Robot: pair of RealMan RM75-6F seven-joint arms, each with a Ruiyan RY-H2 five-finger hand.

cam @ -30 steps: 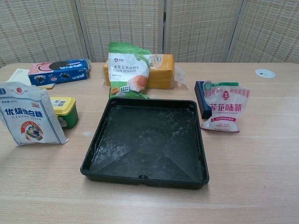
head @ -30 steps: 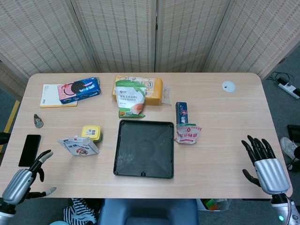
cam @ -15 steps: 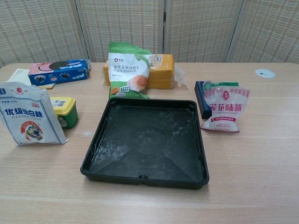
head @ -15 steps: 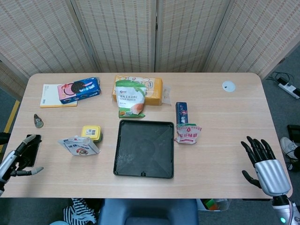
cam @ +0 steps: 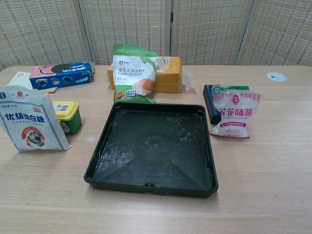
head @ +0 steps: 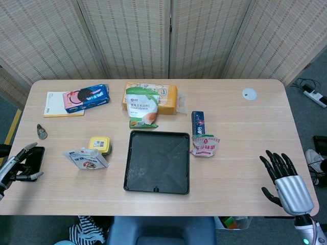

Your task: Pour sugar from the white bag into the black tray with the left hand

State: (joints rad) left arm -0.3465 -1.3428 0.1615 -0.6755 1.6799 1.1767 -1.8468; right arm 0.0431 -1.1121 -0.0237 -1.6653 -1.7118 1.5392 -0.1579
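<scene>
Only the head view shows the hands: the left hand (head: 15, 166) at the left edge over a black phone (head: 33, 159), fingers apart and empty; the right hand (head: 285, 179) at lower right, fingers spread, holding nothing. The white bag (head: 85, 158) (cam: 30, 125) stands left of the black tray (head: 157, 162) (cam: 152, 149) at centre; the chest view shows powder dusting the tray

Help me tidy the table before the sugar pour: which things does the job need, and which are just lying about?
Needed: white bag, black tray, left hand.

Lying about: corn starch pouch, cookie box, yellow tub, pink packet, phone.
</scene>
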